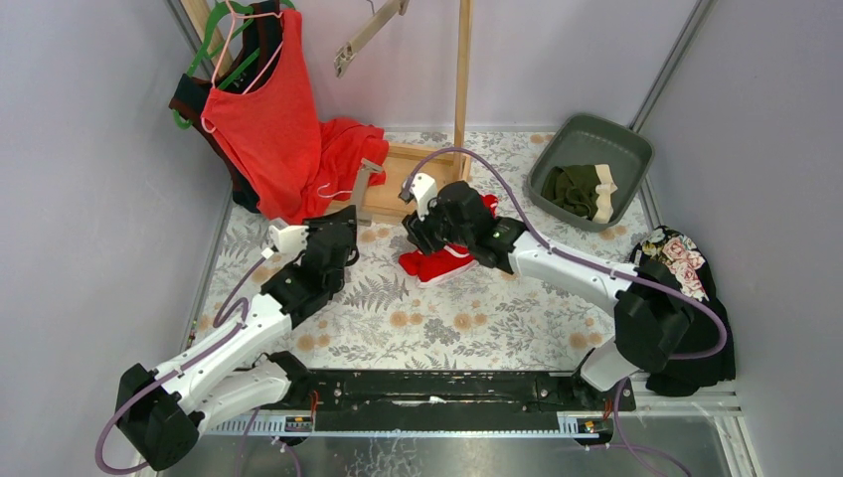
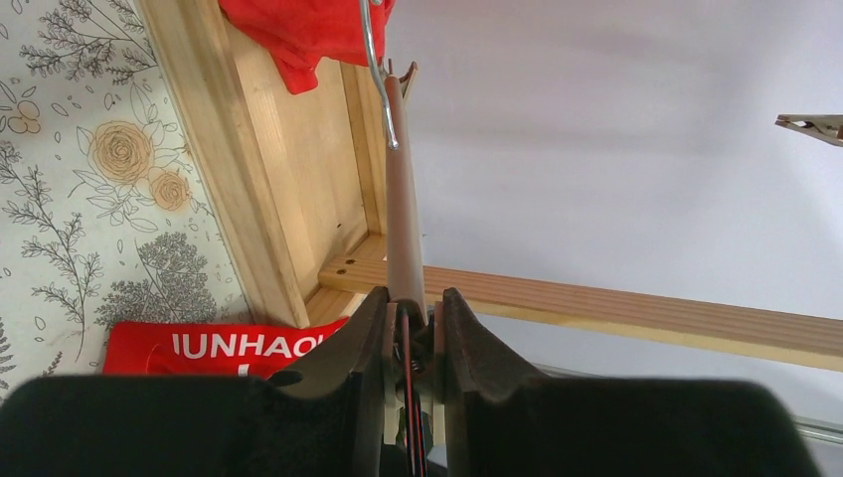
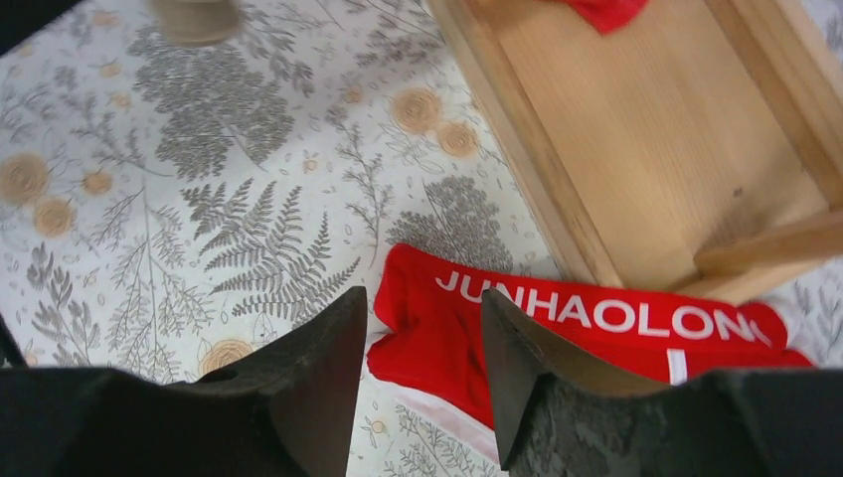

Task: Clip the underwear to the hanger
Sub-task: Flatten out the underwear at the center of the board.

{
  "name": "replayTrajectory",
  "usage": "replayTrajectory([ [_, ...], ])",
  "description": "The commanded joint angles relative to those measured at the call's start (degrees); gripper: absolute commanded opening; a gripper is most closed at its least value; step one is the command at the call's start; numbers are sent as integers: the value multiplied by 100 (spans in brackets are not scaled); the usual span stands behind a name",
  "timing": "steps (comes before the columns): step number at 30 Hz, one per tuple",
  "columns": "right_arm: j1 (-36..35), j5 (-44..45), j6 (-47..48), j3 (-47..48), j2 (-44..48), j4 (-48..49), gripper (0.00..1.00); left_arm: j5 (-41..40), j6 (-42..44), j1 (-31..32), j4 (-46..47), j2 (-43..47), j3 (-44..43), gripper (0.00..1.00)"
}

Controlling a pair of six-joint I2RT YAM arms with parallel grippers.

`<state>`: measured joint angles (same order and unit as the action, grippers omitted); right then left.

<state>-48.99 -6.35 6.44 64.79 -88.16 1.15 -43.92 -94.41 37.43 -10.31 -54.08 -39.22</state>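
Observation:
The red underwear with its "JUNHAOLONG" waistband lies on the floral table beside the wooden base. My right gripper hovers right above it. In the right wrist view the right gripper is open, and the left corner of the red underwear lies under the gap between its fingers. The beige hanger is held up in front of the wooden base. My left gripper is shut on the hanger's lower end. In the left wrist view the left gripper pinches the hanger, whose metal hook points away. The olive green underwear lies in the bin.
A grey bin stands at the back right. The wooden rack base and its post are behind the grippers. A red tank top hangs at the back left. A second clip hanger hangs above. Black floral cloth lies beside the right arm's base.

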Motion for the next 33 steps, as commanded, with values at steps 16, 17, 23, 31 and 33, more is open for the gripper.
replayTrajectory([
  [16,-471,547,-2838,-638,-472,-749,51,-71,73,-135,90,30,105,0],
  [17,-527,626,-2867,-644,-545,-666,51,-75,74,-132,74,56,115,0],
  [23,-603,992,-3070,-541,-999,-404,58,-192,123,-180,-59,251,136,0],
  [31,-605,1579,-3188,-368,-1370,-147,64,-272,261,-246,-158,533,140,0],
  [33,-607,1666,-3179,-288,-1479,-77,64,-280,278,-276,-150,561,151,0],
])
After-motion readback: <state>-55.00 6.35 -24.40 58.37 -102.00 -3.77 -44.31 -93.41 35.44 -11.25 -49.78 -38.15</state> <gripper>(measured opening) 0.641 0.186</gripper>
